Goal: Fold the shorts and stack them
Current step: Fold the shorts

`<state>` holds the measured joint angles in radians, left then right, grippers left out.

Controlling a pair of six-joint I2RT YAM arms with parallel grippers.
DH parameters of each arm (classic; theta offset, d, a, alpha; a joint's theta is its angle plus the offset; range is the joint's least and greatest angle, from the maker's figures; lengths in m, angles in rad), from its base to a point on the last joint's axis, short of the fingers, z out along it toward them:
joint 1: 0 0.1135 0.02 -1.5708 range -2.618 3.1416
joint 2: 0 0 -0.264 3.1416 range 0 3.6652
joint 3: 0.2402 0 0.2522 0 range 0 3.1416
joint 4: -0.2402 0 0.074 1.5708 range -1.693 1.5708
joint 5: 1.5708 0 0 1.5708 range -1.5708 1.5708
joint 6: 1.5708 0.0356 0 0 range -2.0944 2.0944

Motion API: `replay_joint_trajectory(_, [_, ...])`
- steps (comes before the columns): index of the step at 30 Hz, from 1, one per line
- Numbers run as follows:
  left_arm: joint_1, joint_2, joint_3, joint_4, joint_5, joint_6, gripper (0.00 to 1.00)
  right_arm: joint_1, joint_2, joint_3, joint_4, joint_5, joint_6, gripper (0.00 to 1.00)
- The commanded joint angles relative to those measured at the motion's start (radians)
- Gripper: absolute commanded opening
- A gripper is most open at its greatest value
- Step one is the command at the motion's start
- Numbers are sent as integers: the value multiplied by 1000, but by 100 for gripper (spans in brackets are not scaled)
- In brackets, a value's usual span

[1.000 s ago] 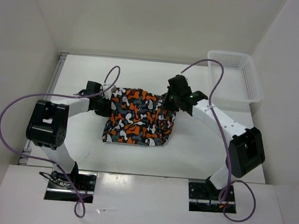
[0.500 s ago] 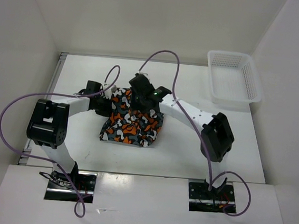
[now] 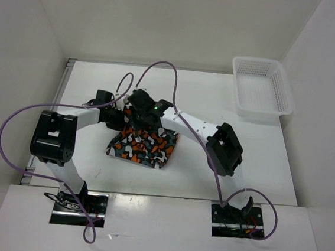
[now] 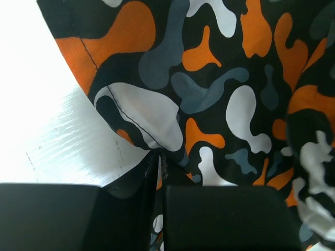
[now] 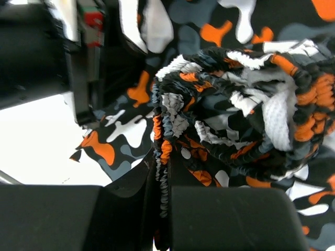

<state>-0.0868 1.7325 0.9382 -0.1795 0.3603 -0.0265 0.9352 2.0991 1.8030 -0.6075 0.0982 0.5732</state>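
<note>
The shorts (image 3: 143, 147), printed in orange, dark grey, black and white blotches, lie on the white table left of centre, partly doubled over. My left gripper (image 3: 122, 120) is shut on their upper left edge; the left wrist view shows the cloth (image 4: 220, 94) pinched between the closed black jaws. My right gripper (image 3: 137, 118) reaches across from the right and meets the left one at that same corner. It is shut on the gathered elastic waistband (image 5: 165, 151), and the bunched cloth (image 5: 251, 110) hangs beside it.
A white plastic mesh basket (image 3: 262, 88) stands at the table's back right corner. The right arm (image 3: 197, 128) spans the middle of the table. Purple cables loop above both arms. White walls close in the table on three sides.
My right gripper has carried the right side of the shorts leftward across the table, folding them over. The cloth's footprint has narrowed and shifted left. The left gripper has stayed in place.
</note>
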Motion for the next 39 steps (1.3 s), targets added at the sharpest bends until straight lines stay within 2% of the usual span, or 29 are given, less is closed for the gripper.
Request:
replay_joint_trajectory(1, [9, 18, -3, -60, -12, 27, 12, 22, 33, 93, 34, -43, -24, 1])
replay_joint_trajectory(3, [9, 18, -3, -60, -12, 27, 12, 33, 50, 133, 34, -52, -24, 1])
replay_joint_trajectory(5, [9, 18, -3, -69, -12, 27, 12, 33, 68, 162, 15, -40, -33, 5])
replay_joint_trajectory(6, [9, 18, -3, -69, -12, 27, 12, 33, 78, 171, 6, -40, -33, 11])
replay_joint_trajectory(8, [9, 9, 7, -78, -12, 27, 12, 33, 59, 154, 18, -40, -33, 31])
replay_joint_trajectory(10, [19, -2, 16, -89, -12, 27, 12, 33, -20, 75, 107, -55, -44, 56])
replay_joint_trajectory(11, [28, -2, 16, -98, -12, 27, 12, 33, -48, 53, 129, -69, -44, 63])
replay_joint_trajectory(13, [38, -2, 37, -109, -21, 27, 12, 33, -97, 27, 141, -78, -44, 72])
replay_joint_trajectory(15, [47, -25, 53, -123, -21, 27, 12, 33, -144, -16, 150, -66, -44, 75])
replay_joint_trajectory(20, [85, -93, 112, -210, -63, 27, 16, 22, -307, -224, 218, -14, -9, 73])
replay_joint_trajectory(21, [94, -118, 140, -236, -73, 27, 16, 8, -335, -252, 218, -5, 2, 62])
replay_joint_trajectory(23, [94, -140, 172, -265, -113, 27, 16, -25, -404, -333, 218, 20, 46, 45])
replay_joint_trajectory(24, [94, -163, 186, -291, -125, 27, 14, -39, -424, -362, 218, 31, 59, 32])
replay_joint_trajectory(25, [82, -163, 218, -304, -135, 27, 13, -67, -462, -396, 218, 31, 82, 28])
replay_joint_trajectory(27, [29, -175, 255, -334, -126, 27, 13, -101, -493, -482, 218, 12, 91, 30])
replay_joint_trajectory(29, [-34, -140, 307, -345, -71, 27, 25, -134, -514, -548, 218, 12, 117, 36])
replay_joint_trajectory(30, [-53, -128, 307, -354, -48, 27, 36, -134, -530, -563, 218, 3, 117, 44])
replay_joint_trajectory(31, [-70, -116, 320, -339, -25, 27, 62, -150, -530, -577, 218, 3, 129, 48])
replay_joint_trajectory(32, [-99, -94, 320, -312, 4, 27, 95, -162, -543, -600, 218, 3, 129, 51])
replay_joint_trajectory(33, [-112, -84, 320, -301, 5, 27, 100, -162, -557, -600, 218, 3, 129, 54])
replay_joint_trajectory(34, [-126, -64, 320, -290, 5, 27, 100, -171, -567, -616, 218, 3, 139, 59])
replay_joint_trajectory(39, [-166, 12, 340, -243, -33, 27, 100, -190, -617, -651, 199, 3, 148, 60])
